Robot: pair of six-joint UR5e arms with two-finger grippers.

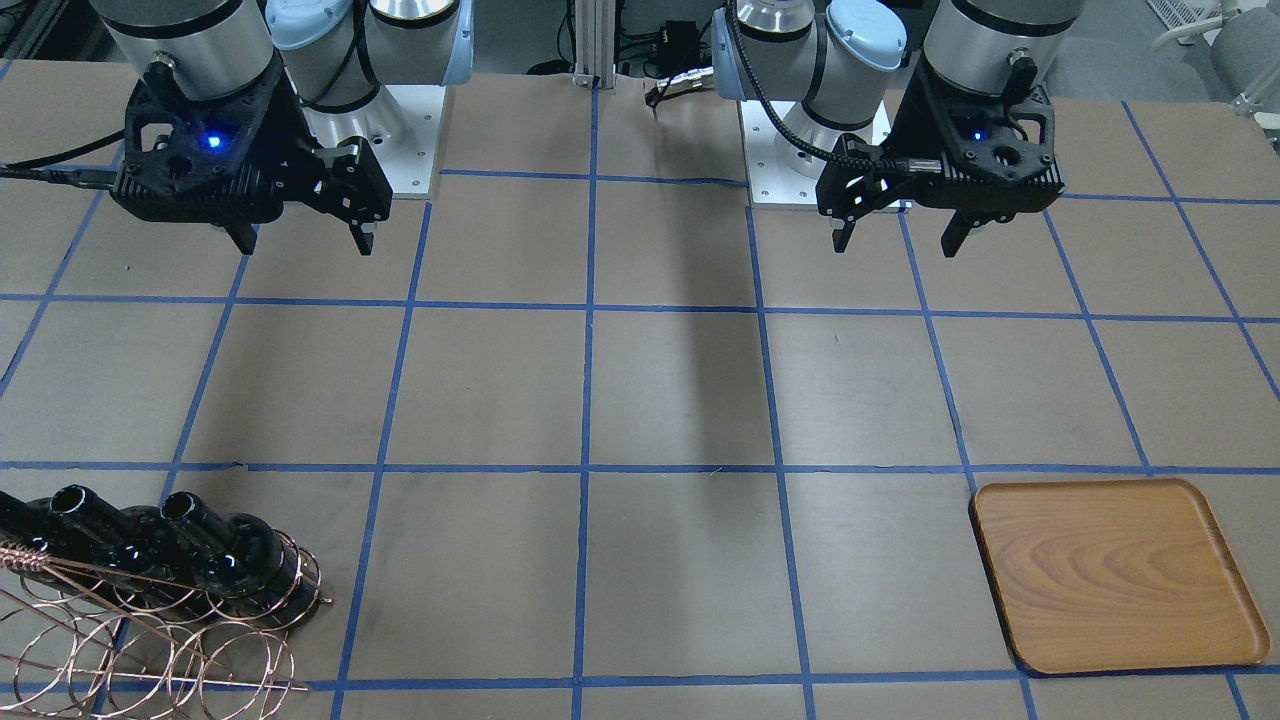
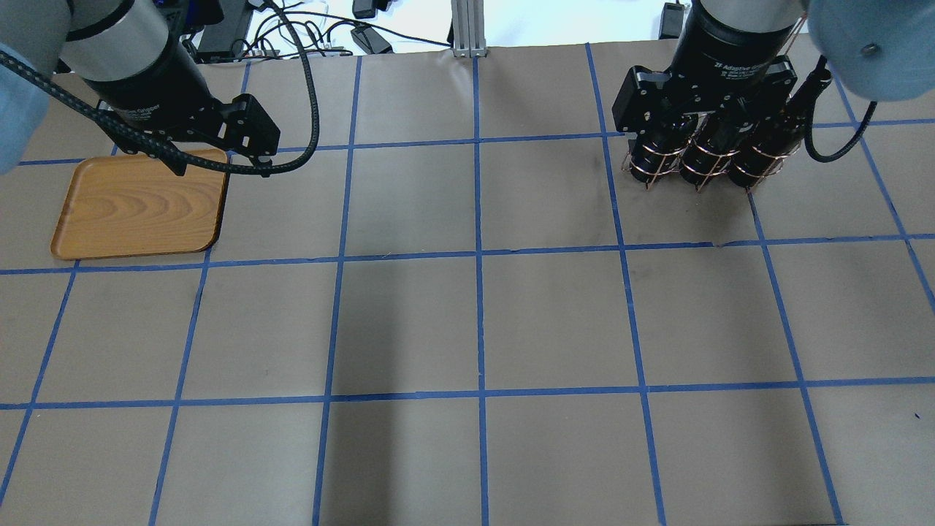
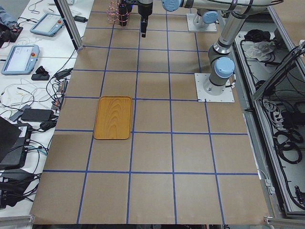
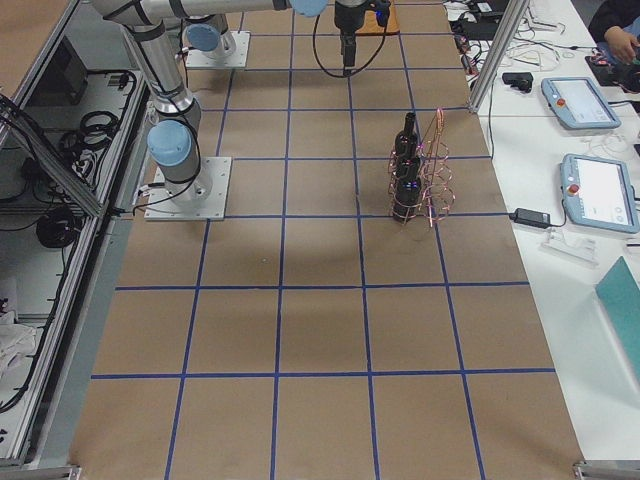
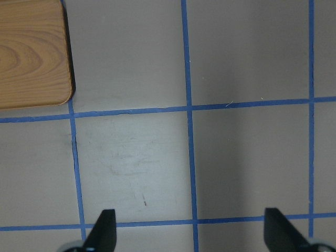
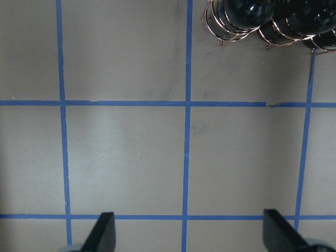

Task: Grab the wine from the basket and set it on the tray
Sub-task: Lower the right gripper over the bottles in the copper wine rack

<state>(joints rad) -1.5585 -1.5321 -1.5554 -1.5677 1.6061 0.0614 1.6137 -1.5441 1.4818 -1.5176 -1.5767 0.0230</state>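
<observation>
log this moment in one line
stage: not started | bottles: three in rack | tray: empty | left jaws: open | right jaws: open

Left arm [image 1: 990, 40] and right arm [image 1: 190, 40] are showing silver-grey links and pale blue joint caps [image 1: 865, 32]. Black angular mounts [image 1: 190, 170] are each glowing with a blue LED [image 1: 212, 141]. Left pincer [image 1: 898, 238] and right pincer [image 1: 303, 238] are showing black tapered fingers. A braided black cable [image 1: 790, 130] is running along the left wrist. White lettering [image 2: 734, 69] is showing on the right wrist. Pale base plates [image 1: 412, 130] are carrying small screws.
</observation>
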